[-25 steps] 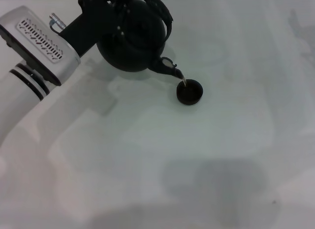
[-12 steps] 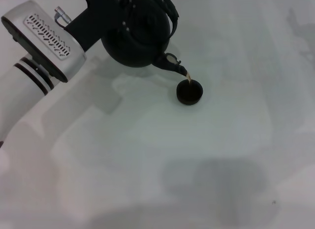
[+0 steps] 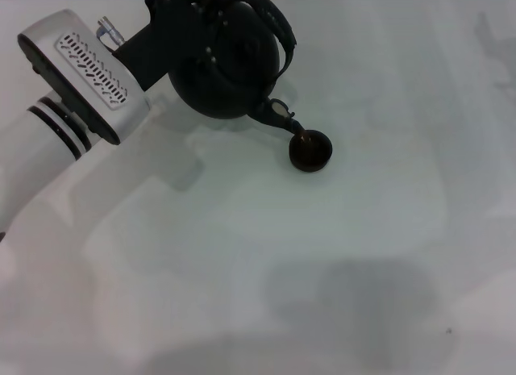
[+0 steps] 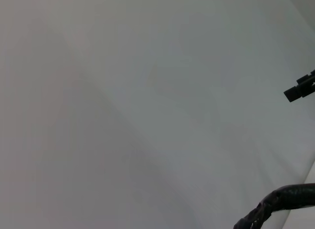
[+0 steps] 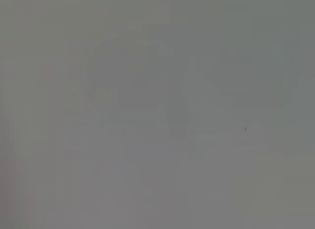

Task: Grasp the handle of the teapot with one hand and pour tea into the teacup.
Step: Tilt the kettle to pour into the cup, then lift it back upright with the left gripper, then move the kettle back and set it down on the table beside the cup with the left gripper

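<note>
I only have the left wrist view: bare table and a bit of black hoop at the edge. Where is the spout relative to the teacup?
Observer: In the head view the teapot is tilted, and the tip of its spout is just over the teacup rim.
Operator: Is the cup upright?
Observer: Yes, it stands on the table, apart from the pot's body.
Operator: What holds the pot?
Observer: The left gripper, clamped on the handle. The right gripper shows in no view.

We see mostly bare pale table (image 4: 147,101). A small black part (image 4: 300,88) pokes in at one edge; the teapot's black wrapped handle (image 4: 280,204) curves along the corner.
</note>
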Tool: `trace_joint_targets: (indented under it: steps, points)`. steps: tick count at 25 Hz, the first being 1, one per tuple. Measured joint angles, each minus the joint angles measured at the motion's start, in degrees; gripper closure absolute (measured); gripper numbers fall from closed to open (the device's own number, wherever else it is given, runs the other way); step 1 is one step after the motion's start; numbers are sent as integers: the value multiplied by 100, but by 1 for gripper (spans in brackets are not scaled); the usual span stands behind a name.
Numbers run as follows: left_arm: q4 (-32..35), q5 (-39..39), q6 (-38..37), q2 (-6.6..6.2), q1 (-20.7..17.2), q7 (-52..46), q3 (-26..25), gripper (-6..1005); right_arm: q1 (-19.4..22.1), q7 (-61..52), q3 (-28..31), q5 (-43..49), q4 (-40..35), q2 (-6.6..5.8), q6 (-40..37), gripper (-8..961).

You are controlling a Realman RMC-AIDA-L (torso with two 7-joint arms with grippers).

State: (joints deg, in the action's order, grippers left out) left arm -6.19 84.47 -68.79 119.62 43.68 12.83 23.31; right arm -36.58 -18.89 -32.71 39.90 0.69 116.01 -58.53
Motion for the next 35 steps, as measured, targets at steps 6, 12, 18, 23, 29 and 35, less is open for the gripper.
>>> trace_joint_targets:
  steps: [6,12,18,23,29,35]
  points:
    - [-5,-2,6,0,0,18,-11,895,-11,0,2,0,-8,0,0,129]
    - [-95,-80,6,6,-1,-139,-51,895,-17,0,3,0,-8,-5,0,129]
    - [-252,-88,6,9,-54,-206,-254,895,-16,0,2,0,-8,-5,0,129]
    - [-406,-90,6,9,-80,-212,-341,896,-16,0,2,0,-8,-2,1,129]
    - [-802,-91,-53,9,-257,-225,-1037,896,2,0,2,0,2,10,11,129]
    - [-1212,-94,-431,12,-796,-195,-1911,895,35,0,2,0,1,5,69,129]
